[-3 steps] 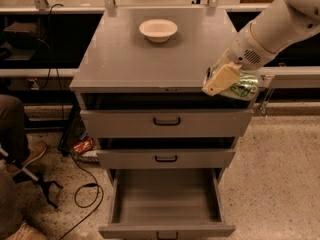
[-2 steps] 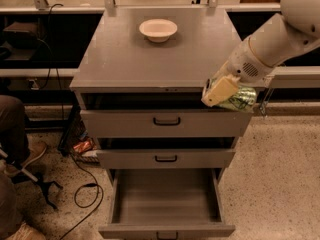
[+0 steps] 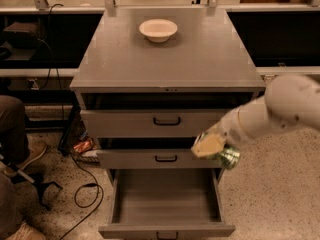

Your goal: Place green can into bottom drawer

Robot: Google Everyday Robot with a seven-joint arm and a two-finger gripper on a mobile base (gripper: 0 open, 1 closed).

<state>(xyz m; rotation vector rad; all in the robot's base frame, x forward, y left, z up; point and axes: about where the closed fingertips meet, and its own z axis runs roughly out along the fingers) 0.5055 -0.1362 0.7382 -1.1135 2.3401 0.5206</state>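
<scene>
The green can is held in my gripper, lying sideways with its silvery end down to the right. The gripper's pale fingers are closed around it. It hangs in front of the middle drawer's right end, just above the right rear of the bottom drawer. The bottom drawer is pulled wide open and its grey inside is bare. My white arm reaches in from the right.
A white bowl sits at the back of the grey cabinet top. The top drawer and middle drawer stand slightly out. Cables and a person's legs are on the floor at left.
My arm has dropped down and left with the can, from beside the cabinet top's right front corner to the level of the middle drawer, above the open bottom drawer.
</scene>
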